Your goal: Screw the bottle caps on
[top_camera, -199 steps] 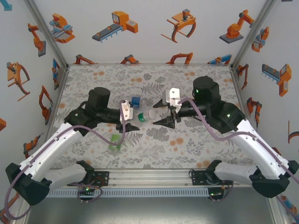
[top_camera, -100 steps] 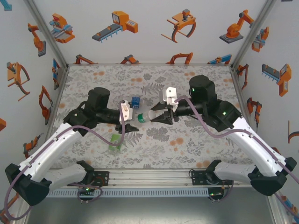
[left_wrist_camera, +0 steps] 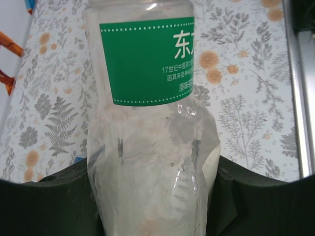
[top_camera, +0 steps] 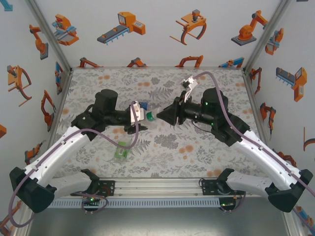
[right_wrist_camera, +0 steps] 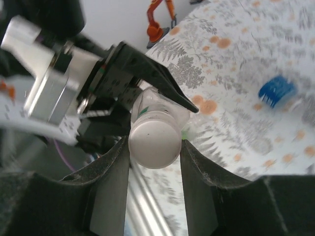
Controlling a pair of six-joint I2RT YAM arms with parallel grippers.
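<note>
My left gripper [left_wrist_camera: 152, 184] is shut on a clear bottle with a green label [left_wrist_camera: 147, 64], its black fingers pressing both sides of the bottle's lower body. In the top view that bottle [top_camera: 151, 116] lies level above the middle of the table, its mouth toward the right arm. My right gripper [right_wrist_camera: 155, 147] is shut on a white bottle cap [right_wrist_camera: 154, 144] that sits on the bottle's mouth. In the top view the left gripper [top_camera: 141, 118] and right gripper [top_camera: 159, 116] meet tip to tip at the bottle.
A blue-labelled bottle [top_camera: 142, 105] stands just behind the left gripper, blurred in the right wrist view [right_wrist_camera: 277, 91]. Another bottle with a green label [top_camera: 120, 152] lies near the front of the floral table [top_camera: 206, 147]. Printed walls close three sides.
The right gripper closed on the cap at the bottle's mouth and rolled its wrist, its camera swinging upward. The left arm shifted slightly, still holding the bottle.
</note>
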